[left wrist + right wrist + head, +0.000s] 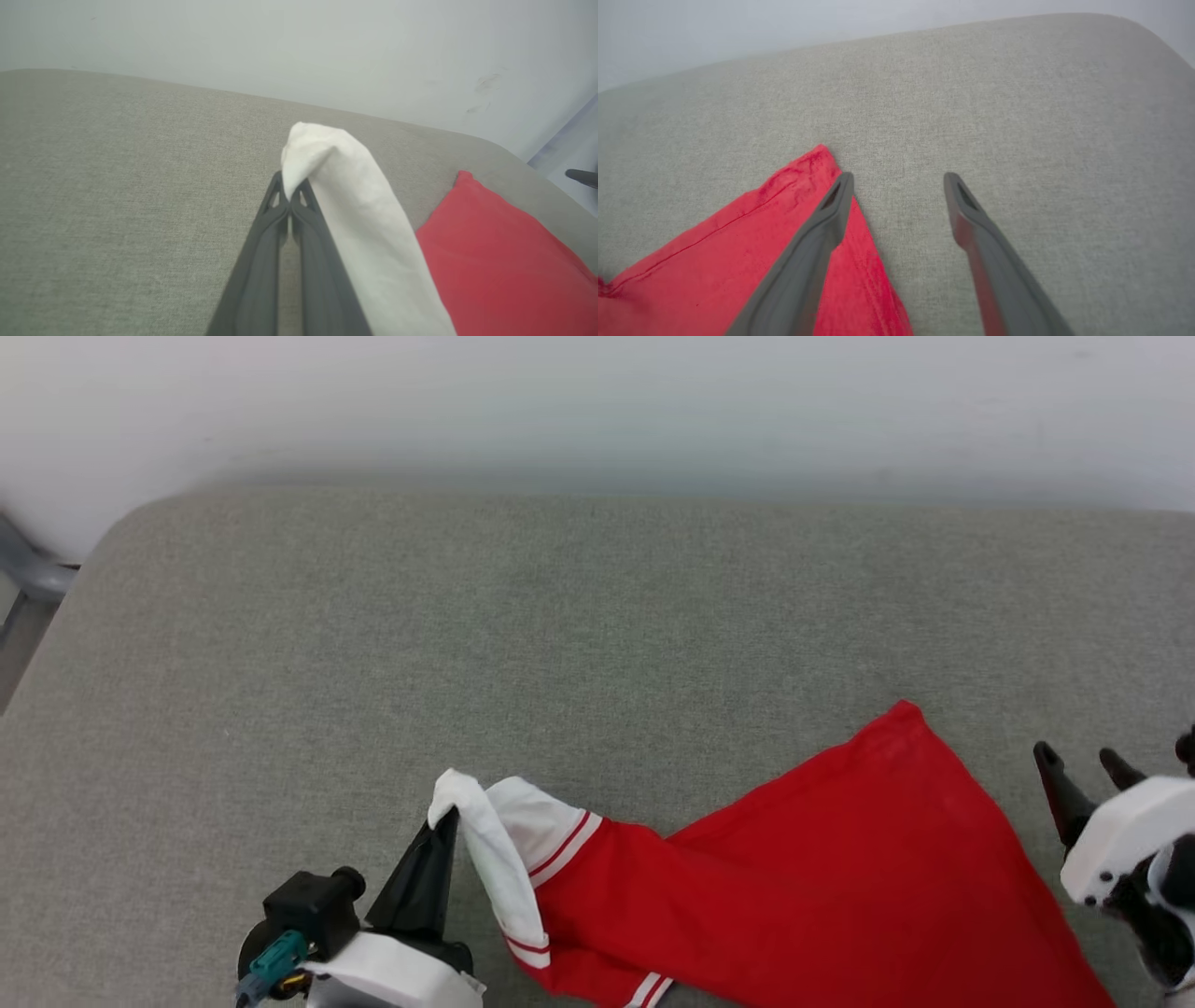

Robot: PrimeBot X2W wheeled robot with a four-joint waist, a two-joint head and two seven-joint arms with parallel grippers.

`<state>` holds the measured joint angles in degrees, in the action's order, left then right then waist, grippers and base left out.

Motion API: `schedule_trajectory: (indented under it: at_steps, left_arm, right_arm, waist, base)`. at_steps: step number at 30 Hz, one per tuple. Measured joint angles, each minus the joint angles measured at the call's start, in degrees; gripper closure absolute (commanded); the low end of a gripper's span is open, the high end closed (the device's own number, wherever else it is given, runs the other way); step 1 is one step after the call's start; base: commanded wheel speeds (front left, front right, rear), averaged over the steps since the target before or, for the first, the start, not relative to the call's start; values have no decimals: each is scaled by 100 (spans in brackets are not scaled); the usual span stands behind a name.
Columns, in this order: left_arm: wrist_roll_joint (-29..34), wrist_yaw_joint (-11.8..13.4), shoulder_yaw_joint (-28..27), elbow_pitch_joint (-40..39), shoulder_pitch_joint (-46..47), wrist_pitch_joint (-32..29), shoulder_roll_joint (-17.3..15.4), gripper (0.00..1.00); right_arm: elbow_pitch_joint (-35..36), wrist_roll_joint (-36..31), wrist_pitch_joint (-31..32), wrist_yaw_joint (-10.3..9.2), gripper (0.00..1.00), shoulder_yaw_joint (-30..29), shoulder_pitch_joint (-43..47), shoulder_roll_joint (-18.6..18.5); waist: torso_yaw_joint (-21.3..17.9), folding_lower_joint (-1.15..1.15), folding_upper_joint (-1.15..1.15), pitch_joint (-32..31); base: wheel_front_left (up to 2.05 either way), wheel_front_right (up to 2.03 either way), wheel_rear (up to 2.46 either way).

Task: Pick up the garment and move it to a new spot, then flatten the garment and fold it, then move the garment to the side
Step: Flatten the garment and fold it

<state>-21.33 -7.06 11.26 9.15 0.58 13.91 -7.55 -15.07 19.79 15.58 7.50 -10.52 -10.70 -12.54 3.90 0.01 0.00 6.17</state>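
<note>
Red garment (822,887) lies along the near edge of the grey padded surface (560,616). Its lifted white sleeve (495,859) is clamped in the left gripper (448,821). The right gripper (1078,754) stands spread and empty, just beside the hem corner (904,711). Beyond is a pale wall (597,401); the left wrist view shows scuffs (483,84) on it.

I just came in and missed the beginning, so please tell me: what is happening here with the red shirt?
The robot is handling a red jersey shirt with white sleeves on a gray fabric-covered surface. Its left gripper is shut on a white sleeve and holds it raised. Its right gripper is open at the shirt's red corner and holds nothing. Most of the shirt lies on the surface, not yet flat or folded.
</note>
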Motion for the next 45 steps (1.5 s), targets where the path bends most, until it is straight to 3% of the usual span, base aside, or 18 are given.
schedule_trajectory:
  at_steps: [10,20,21,22,23,30,37,45]
  left_arm:
    - [-91,-30,327,-99,589,90,31,100]
    - [-223,-35,564,-176,944,99,20,100]
    - [-247,-35,578,-180,949,99,20,100]
    - [-264,-35,588,-179,950,99,15,100]
    - [-267,-35,595,-178,951,99,10,100]
    - [-324,-35,553,-134,956,99,-35,100]
    - [-312,-36,358,-111,972,100,-177,100]
    - [-313,-44,-104,-107,1768,101,-666,100]
  right_arm:
    - [-679,181,2455,0,0,1036,-1561,-836]
    - [-1109,499,3227,-1,0,2167,-2222,-1171]
    - [-1170,554,3308,-2,5,2199,-2252,-1193]
    - [-1232,615,3376,-9,59,2230,-2293,-1209]
    - [-1272,664,3442,-11,100,2280,-2330,-1237]
    - [-1394,939,3244,0,100,2412,-2381,-1251]
    - [-1365,918,2340,2,100,2242,-2588,-1240]
    - [-1345,589,1566,2,100,1845,-3057,-995]
  waist:
    - [370,1,0,707]
    - [628,0,0,1258]
    - [648,0,0,1280]
    - [662,-1,0,1296]
    - [674,-1,0,1306]
    - [656,0,0,1207]
    - [545,0,0,818]
    - [236,0,0,374]
  base:
    - [0,0,0]
    - [0,0,0]
    - [0,0,0]
    - [0,0,0]
    - [0,0,0]
    - [0,0,0]
    - [0,0,0]
    - [0,0,0]
